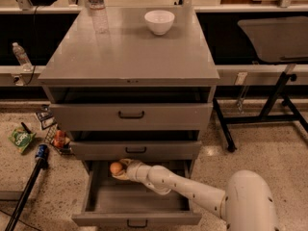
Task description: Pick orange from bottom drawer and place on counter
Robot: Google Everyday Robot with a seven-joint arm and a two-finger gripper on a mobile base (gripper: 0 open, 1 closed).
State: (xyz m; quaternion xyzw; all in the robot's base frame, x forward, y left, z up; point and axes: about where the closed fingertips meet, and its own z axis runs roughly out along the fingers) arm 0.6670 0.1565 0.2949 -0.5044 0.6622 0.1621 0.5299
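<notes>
Orange (115, 168) sat pinched between the jaws of the gripper (121, 169), held above the tray of the bottom drawer (137, 219) of the grey cabinet (208, 95). It hung near the rear left of that drawer, just under the front of the cabinet's middle drawer (136, 149). The white arm (183, 189) reached in from the cabinet's lower right front, and its bulky rounded segment (250, 203) stayed outside the drawer, over the speckled floor (269, 153).

The bottom drawer stood pulled well out of the cabinet, with its low front panel and small black handle nearest the camera. The cabinet's top drawer (131, 115) and the middle drawer each showed a dark gap above the front panel.

On the cabinet's tabletop (130, 52) a white bowl (159, 21) sat toward the rear edge. A clear water bottle (97, 6) stood upright at the rear left corner.

Left of the cabinet, a green packet (21, 139) lay on the floor, and a second bottle (21, 56) leaned against a low ledge. Right of the cabinet stood a black-legged table frame (274, 95).
</notes>
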